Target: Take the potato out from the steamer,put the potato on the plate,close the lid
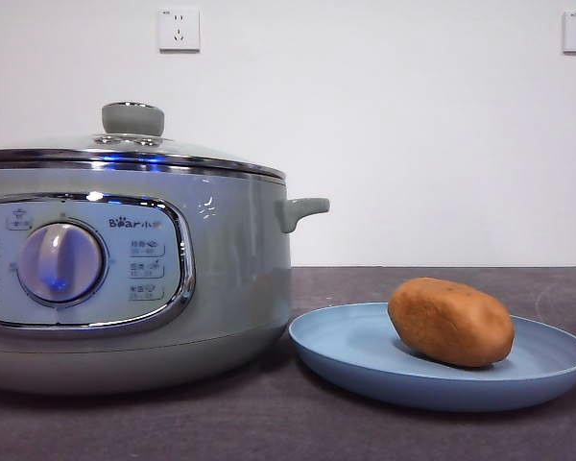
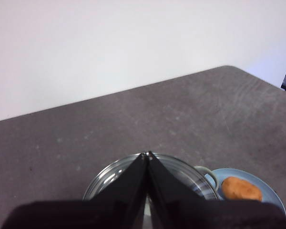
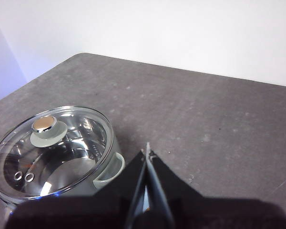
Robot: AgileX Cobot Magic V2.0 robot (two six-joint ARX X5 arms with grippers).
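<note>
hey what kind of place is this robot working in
Probably a lab bench staged as a kitchen: an electric steamer with its lid on, a potato on a blue plate, a bare dark table, and a white wall with sockets.

One low level camera and two raised wrist cameras cover the same worktop (image 1: 461,437).

The front view sits close at worktop height and looks level toward the white wall (image 1: 413,125), with the steamer (image 1: 230,269) filling the left of the frame and the plate (image 1: 365,360) at lower right. The left wrist view looks down from above past its shut left pincer (image 2: 147,154), the lid (image 2: 109,174) at bottom centre and the potato (image 2: 241,189) at lower right. The right wrist view looks down past the shut right pincer (image 3: 147,152), the lid at lower left. All three views share the lidded steamer.
</note>
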